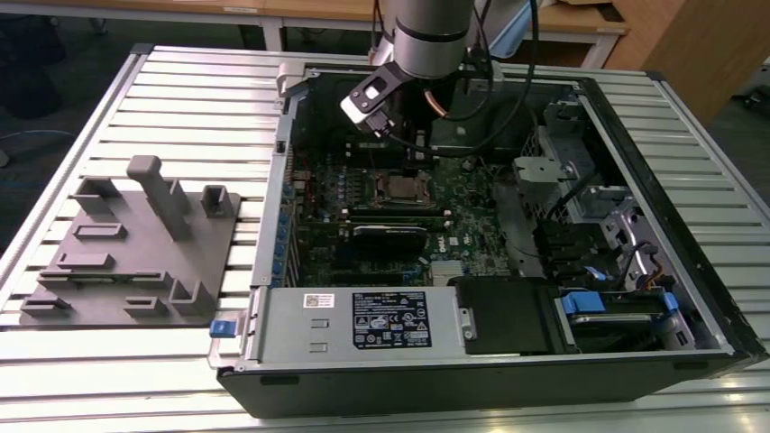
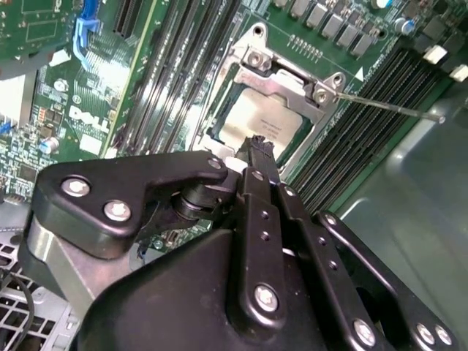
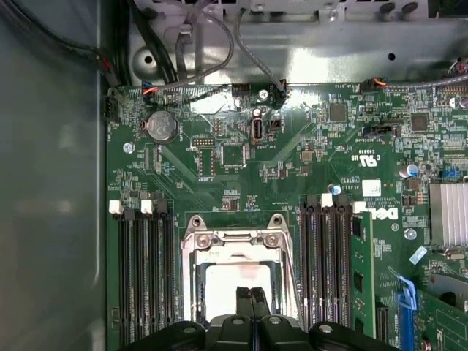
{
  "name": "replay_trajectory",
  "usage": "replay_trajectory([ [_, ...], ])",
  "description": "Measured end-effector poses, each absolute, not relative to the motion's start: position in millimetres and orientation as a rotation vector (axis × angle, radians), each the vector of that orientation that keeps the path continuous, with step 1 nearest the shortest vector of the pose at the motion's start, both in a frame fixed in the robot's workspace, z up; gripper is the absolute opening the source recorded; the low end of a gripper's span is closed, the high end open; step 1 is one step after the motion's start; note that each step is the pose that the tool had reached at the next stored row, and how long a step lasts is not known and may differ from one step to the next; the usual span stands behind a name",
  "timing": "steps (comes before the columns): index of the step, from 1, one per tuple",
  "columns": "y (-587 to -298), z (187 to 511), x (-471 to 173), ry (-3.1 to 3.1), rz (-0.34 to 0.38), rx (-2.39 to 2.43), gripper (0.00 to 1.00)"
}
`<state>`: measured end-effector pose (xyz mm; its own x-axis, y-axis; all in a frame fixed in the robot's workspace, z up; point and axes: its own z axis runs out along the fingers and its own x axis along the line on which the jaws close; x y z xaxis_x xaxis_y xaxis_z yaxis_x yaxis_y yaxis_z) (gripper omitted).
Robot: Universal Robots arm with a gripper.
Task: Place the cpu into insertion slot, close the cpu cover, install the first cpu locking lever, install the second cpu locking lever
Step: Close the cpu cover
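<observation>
Gripper (image 3: 252, 294), jaws pressing together on nothing, is hovering just above the cpu (image 2: 252, 121), which is sitting in the insertion slot (image 1: 378, 188). The cpu cover (image 3: 232, 240) is lying flat around its edges. Long black memory slots (image 3: 144, 278) are flanking the socket on the green circuit board (image 3: 219, 183).

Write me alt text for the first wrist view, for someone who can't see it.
The gripper, fingers shut, hangs over the silver-topped cpu, which is framed by the metal cpu cover. Long black memory slots flank it on the green motherboard.
</observation>
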<state>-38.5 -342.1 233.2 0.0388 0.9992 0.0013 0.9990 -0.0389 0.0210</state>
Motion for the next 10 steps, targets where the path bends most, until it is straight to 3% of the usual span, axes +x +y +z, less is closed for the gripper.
replay_trajectory([
  [10,-342.0,231.9,-39.6,2.168,0.024,2.254,0.11],
])
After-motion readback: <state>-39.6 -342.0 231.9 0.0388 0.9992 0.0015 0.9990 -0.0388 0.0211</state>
